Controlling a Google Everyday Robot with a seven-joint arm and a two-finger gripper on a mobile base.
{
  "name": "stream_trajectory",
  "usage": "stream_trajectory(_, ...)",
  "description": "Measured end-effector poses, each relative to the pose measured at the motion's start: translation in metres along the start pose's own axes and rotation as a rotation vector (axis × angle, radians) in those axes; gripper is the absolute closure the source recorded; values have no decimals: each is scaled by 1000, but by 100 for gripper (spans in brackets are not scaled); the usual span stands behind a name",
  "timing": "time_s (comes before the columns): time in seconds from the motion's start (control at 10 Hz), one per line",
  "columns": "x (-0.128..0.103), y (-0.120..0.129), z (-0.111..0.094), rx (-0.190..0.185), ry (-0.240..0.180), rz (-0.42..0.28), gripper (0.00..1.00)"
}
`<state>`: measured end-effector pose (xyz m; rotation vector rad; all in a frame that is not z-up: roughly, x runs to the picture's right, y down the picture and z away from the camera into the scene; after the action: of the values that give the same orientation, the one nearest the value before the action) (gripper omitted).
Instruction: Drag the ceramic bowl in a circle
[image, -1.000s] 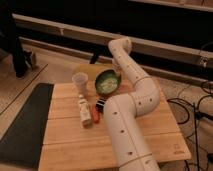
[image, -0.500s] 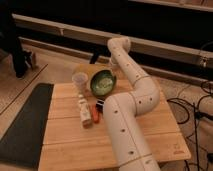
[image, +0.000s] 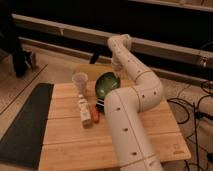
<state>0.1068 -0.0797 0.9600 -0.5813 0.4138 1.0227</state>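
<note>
The ceramic bowl (image: 106, 84) is glossy green and sits at the back of the wooden table (image: 65, 140), just right of a small translucent cup (image: 80, 80). It is tipped up on edge, with its pale inside facing left and forward. My arm rises from the lower right, arches over, and comes down to the gripper (image: 116, 66) at the bowl's raised far rim. The gripper is shut on that rim. The arm's white links hide the bowl's right side.
A white bottle (image: 84, 111) and an orange-red item (image: 94, 114) lie in front of the bowl, close to my arm. A dark mat (image: 24, 125) covers the floor on the left. Cables (image: 197, 107) trail on the right. A person's legs (image: 17, 47) stand at the back left.
The bowl has gone from partly tipped to tipped further up on its edge. It has shifted slightly toward the front with the gripper still at its rim.
</note>
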Motion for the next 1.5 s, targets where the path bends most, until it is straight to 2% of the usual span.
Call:
stream_trajectory(0.2, 24, -21, -4, 69, 57, 36, 100)
stream_trajectory(0.4, 39, -46, -5, 141, 78, 86, 100)
stream_trajectory(0.6, 39, -71, -6, 190, 47, 151, 100)
stream_trajectory(0.7, 28, -78, -4, 194, 2, 181, 100)
stream_trajectory(0.9, 6, -71, 3, 166, -68, 197, 100)
stream_trajectory(1.1, -17, -56, 9, 114, -132, 193, 100)
stream_trajectory(1.2, -22, -51, 11, 102, -145, 188, 100)
stream_trajectory(1.5, -45, -10, 16, -6, -194, 141, 100)
